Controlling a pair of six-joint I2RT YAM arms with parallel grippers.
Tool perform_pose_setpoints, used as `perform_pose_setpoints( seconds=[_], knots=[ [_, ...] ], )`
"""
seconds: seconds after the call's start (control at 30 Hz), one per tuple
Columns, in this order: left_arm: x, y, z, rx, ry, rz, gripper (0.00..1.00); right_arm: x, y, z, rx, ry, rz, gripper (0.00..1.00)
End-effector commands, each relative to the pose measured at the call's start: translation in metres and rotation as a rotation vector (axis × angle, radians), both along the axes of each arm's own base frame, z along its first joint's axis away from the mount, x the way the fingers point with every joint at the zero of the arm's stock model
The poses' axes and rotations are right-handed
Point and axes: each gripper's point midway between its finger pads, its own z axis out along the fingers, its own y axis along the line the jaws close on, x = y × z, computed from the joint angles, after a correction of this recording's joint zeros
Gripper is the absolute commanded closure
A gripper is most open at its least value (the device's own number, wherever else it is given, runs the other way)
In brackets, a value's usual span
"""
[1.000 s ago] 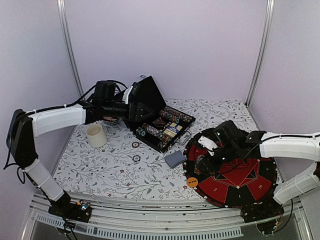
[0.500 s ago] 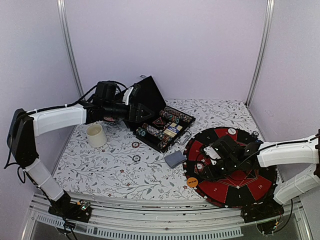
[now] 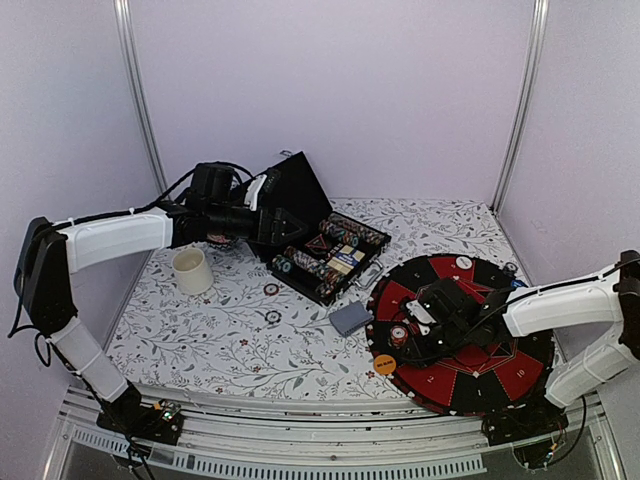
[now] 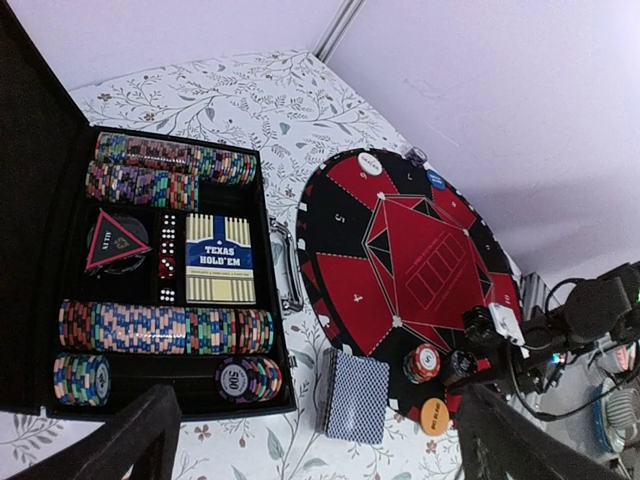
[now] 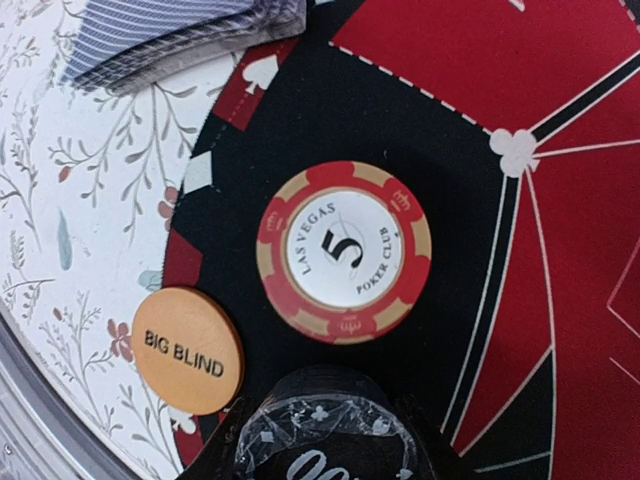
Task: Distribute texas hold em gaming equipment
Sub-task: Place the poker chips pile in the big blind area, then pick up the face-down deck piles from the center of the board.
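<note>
- Right wrist: right tool [image 5: 320,450] is partway closed around a stack of black chips [image 5: 318,438], held by its rim with the face flat to the mat. It looks gripped; can't tell if it touches the felt.
- Just ahead: a stack of red-and-cream "5" chips stands on a black wedge. Orange BIG BLIND disc [image 5: 188,350], smooth and matte, sits just beside it at the rim.
- Mat [image 3: 500,375]: round, red and black felt wedges with thin white lines. White disc [image 3: 463,263] and blue disc [image 4: 436,180] sit at the far rim.
- Card deck [image 4: 357,395]: grey-blue backs, loosely squared stack on the floral tabletop [image 3: 200,330], just beside the mat. Undealt.
- Left tool [image 4: 318,440]: wide open, empty, hanging over the open black case [image 4: 20,250].
- Case holds chip rows [image 4: 165,328], striped and standing on edge, plus a boxed deck [image 4: 218,258].
- Two loose chips [image 3: 271,288] lie on the tabletop near the case.
- Progress looks early: discs out, one stack of chips down, a second in hand. Most of the chips and all the cards are left.
</note>
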Motion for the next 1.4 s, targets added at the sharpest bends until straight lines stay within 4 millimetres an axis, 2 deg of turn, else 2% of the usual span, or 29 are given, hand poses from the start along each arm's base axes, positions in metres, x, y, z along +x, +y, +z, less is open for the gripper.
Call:
perform_pose_setpoints(
  seconds=[0.0, 0.07, 0.13, 0.27, 0.37, 0.47, 0.57, 0.67, 0.83, 1.0, 1.07, 1.17, 1.37],
  knots=[
    [0.009, 0.005, 0.008, 0.002, -0.027, 0.014, 0.02, 0.007, 0.004, -0.01, -0.008, 0.0, -0.035, 0.94],
    [0.009, 0.006, 0.009, 0.004, -0.034, 0.016, 0.02, 0.009, 0.0, -0.011, -0.025, -0.004, -0.053, 0.9],
    [0.01, 0.007, 0.009, 0.014, -0.042, 0.023, 0.02, 0.009, -0.003, -0.011, -0.03, -0.003, -0.069, 0.8],
    [0.012, 0.01, 0.006, 0.043, -0.056, 0.032, 0.02, 0.003, -0.008, -0.014, -0.059, 0.019, -0.081, 0.4],
    [0.016, 0.013, 0.004, 0.09, -0.076, 0.062, 0.02, -0.001, -0.013, -0.013, -0.077, 0.029, -0.092, 0.26],
    [0.015, 0.011, -0.003, 0.21, -0.14, 0.081, 0.02, 0.0, -0.018, -0.001, -0.081, 0.015, -0.117, 0.19],
    [0.004, -0.007, -0.01, 0.338, -0.223, 0.022, 0.02, 0.007, -0.019, 0.024, -0.063, -0.03, -0.139, 0.01],
    [-0.013, -0.032, -0.023, 0.426, -0.282, -0.084, 0.02, 0.017, -0.022, 0.052, -0.061, -0.095, -0.163, 0.01],
    [-0.045, -0.081, -0.056, 0.565, -0.364, -0.263, 0.02, 0.044, -0.035, 0.107, -0.038, -0.274, -0.272, 0.01],
    [-0.062, -0.112, -0.096, 0.593, -0.315, -0.409, 0.02, 0.083, -0.026, 0.158, 0.185, -0.388, -0.237, 0.01],
    [-0.063, -0.119, -0.12, 0.623, -0.286, -0.456, 0.02, 0.097, -0.022, 0.175, 0.301, -0.407, -0.208, 0.01],
    [-0.059, -0.124, -0.138, 0.668, -0.258, -0.482, 0.02, 0.116, -0.026, 0.186, 0.373, -0.421, -0.217, 0.01],
    [-0.068, -0.13, -0.166, 0.715, -0.228, -0.549, 0.02, 0.127, -0.026, 0.169, 0.304, -0.414, -0.177, 0.01]
  ],
)
